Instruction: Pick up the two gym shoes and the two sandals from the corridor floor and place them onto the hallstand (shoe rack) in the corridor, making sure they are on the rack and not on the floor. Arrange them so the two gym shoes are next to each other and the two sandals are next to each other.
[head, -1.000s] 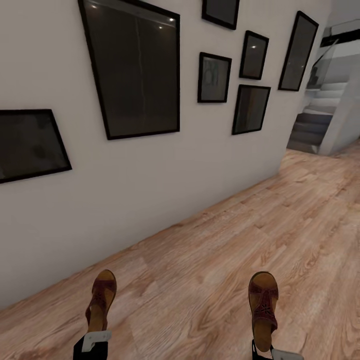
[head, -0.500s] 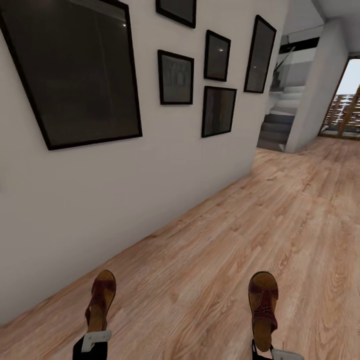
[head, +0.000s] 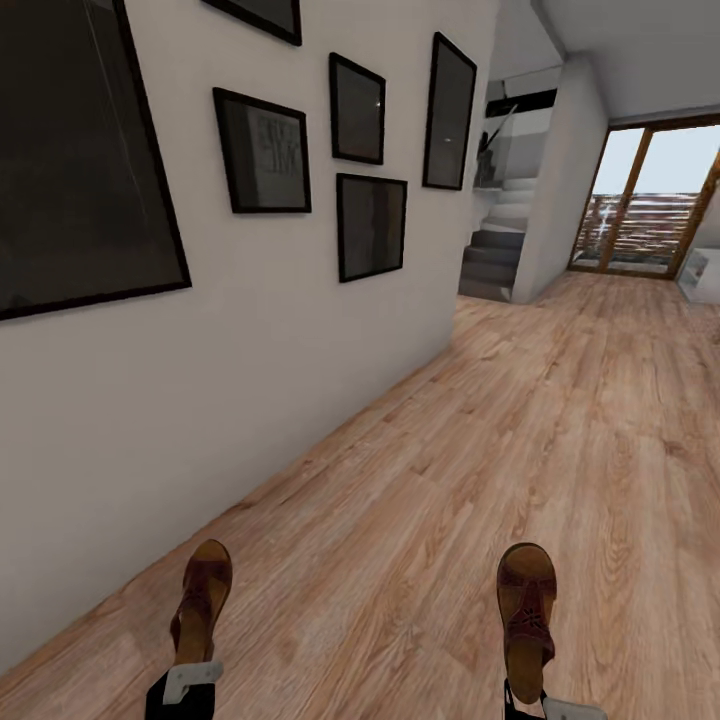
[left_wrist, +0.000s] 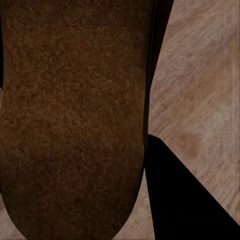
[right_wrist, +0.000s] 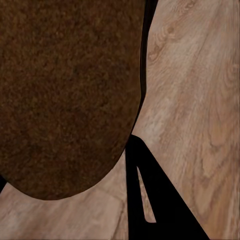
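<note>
Sandals — two, dark brown leather, one carried by each arm. In the head view the left sandal (head: 201, 602) sits low and left of centre in the frame, toe pointing away from the robot, heel end meeting the left gripper (head: 186, 682), whose light-grey bracket shows just under it. The right sandal (head: 527, 615) sits low at the right, toe also pointing away, heel end at the right gripper (head: 540, 703). Both are held up off the corridor floor (head: 560, 440), well apart from each other.

Left wrist view: the brown grainy sole of the left sandal (left_wrist: 75, 115) lies close across the lens, with one dark finger (left_wrist: 180, 200) beside it and wood planks behind. The left gripper is clamped on that sandal at the heel.

Right wrist view: the same — the sole of the right sandal (right_wrist: 65, 95) close up, a dark finger (right_wrist: 155, 200) beside it, plank floor beyond. The right gripper is closed on its sandal.

Surroundings, head view: a white wall (head: 250, 330) runs along the left, hung with black-framed pictures (head: 264, 151). Grey stairs (head: 495, 260) stand at the far end of the wall, and a wood-framed glazed door (head: 640, 205) is at the far right.
</note>
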